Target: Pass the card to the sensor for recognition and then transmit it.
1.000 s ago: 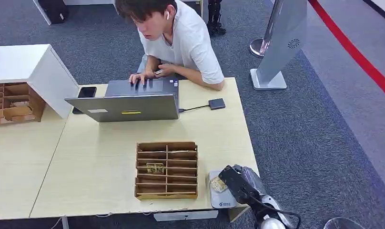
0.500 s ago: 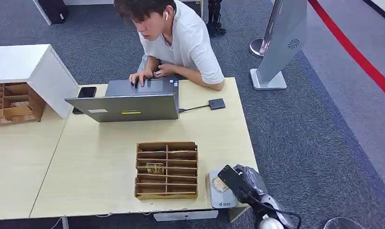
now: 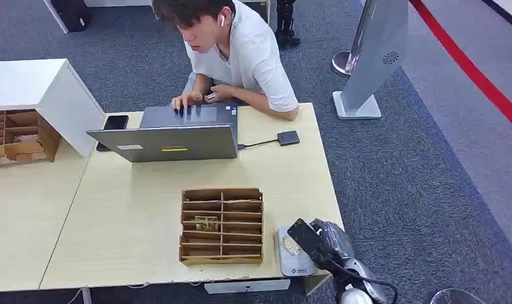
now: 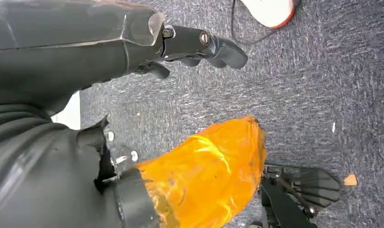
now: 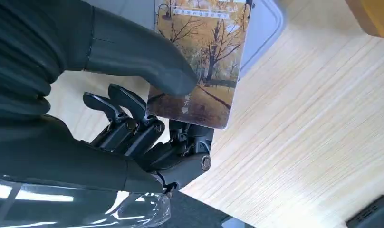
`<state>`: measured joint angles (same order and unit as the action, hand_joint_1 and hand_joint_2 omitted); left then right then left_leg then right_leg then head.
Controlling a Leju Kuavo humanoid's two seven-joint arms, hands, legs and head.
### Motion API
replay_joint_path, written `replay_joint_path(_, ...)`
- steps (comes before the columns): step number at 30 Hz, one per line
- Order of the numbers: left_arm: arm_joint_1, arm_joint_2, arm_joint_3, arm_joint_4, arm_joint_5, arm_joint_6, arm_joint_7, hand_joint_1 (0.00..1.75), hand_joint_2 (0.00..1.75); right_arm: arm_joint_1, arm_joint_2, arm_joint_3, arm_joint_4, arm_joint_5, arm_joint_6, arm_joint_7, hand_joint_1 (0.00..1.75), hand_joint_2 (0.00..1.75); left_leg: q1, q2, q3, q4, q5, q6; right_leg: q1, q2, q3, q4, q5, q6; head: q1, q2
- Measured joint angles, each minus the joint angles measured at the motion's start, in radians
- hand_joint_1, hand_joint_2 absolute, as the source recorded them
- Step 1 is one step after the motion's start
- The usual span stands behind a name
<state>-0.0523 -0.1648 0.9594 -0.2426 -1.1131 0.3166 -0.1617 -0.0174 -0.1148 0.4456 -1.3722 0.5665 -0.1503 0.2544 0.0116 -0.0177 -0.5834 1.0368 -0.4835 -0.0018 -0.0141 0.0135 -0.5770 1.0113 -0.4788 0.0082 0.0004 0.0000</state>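
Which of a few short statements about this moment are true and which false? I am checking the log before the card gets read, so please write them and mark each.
1. The right hand pinches the card between thumb and fingers. True.
2. The card is held over the grey sensor pad at the table's near right corner. True.
3. The wooden organizer stands on the sensor pad. False: it stands on the table beside the pad, to its left in the head view.
4. The left hand holds a second card. False: it holds nothing and hangs over the carpet.
5. The person is reaching for the card. False: both their hands are at the laptop.
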Motion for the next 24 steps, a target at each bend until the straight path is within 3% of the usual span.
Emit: replay_joint_path(24,0.000,0.000,0.000,0.000,0.000,-0.002,0.002,0.00,0.00,-0.001,0.018,-0.003,0.014,0.008,0.000,0.003,1.75,1.75,0.000,0.000,0.003,0.000,0.000,0.000,0.000,0.000,0.003,0.000,0.000,0.000,0.000,0.000)
